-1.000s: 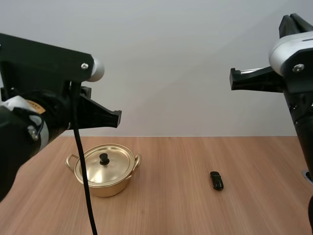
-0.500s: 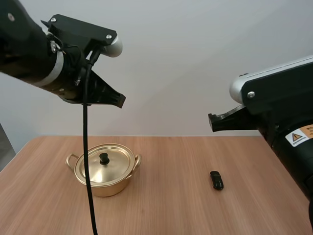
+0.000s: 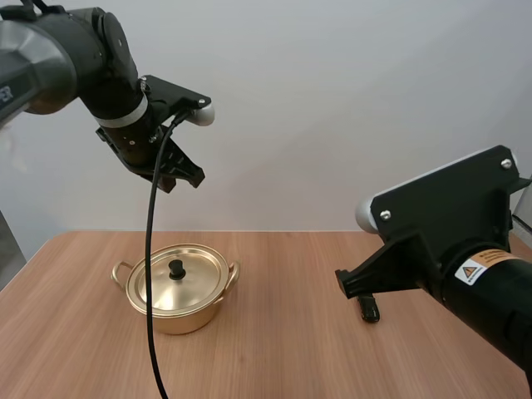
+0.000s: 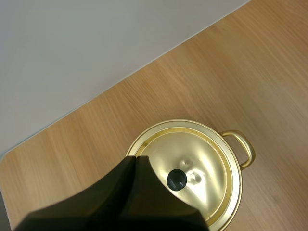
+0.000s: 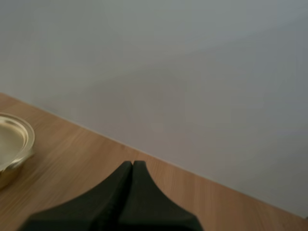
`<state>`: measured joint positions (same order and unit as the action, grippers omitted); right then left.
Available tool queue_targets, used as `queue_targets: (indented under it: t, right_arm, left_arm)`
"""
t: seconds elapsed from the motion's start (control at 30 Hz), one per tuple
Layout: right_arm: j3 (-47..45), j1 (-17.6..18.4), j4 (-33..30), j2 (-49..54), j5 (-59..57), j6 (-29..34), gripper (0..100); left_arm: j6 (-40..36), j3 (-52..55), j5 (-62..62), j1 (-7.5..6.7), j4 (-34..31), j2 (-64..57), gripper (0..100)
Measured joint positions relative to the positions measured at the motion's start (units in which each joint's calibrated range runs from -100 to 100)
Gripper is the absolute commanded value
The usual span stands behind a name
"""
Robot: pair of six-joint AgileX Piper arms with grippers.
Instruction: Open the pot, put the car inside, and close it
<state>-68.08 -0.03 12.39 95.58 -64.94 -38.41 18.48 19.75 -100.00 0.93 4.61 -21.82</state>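
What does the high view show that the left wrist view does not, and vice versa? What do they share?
High view: the black car on the table, partly hidden behind the right gripper. Left wrist view: the left gripper shut, its fingers together as one wedge above the lid. Shared: the gold pot, its lid on with a black knob, and the table.

All views seemingly share pot.

Gold pot, black knob, black car, light-brown table.
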Motion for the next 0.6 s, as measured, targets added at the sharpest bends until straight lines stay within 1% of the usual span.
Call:
queue_targets:
  t: [0.17,0.37,0.4,0.43,0.47,0.5,0.6]
  right_arm:
    - [0.00,-0.38,0.00,0.12,-10.56,0.00,0]
    - [0.00,-0.38,0.00,0.12,-11.99,0.00,0]
    - [0.00,-0.38,0.00,0.12,-11.99,0.00,0]
    - [0.00,-0.38,0.00,0.12,-11.99,0.00,0]
    - [0.00,-0.38,0.00,0.12,-11.99,0.00,0]
    - [0.00,-0.38,0.00,0.12,-11.99,0.00,0]
    - [0.00,-0.47,0.00,0.12,-11.99,0.00,0]
  left_arm:
    - [0.34,0.00,0.00,0.00,0.24,3.27,0]
    - [-0.38,0.00,0.00,0.00,0.22,3.51,0]
    - [-0.62,0.00,0.00,0.00,0.05,3.51,1]
    - [-0.73,0.00,0.00,0.00,0.05,3.51,5]
    - [-0.73,0.00,0.00,0.00,0.05,3.51,10]
    - [-0.87,0.00,0.00,0.00,0.05,3.51,17]
    - [-1.24,0.00,0.00,0.00,0.05,3.51,42]
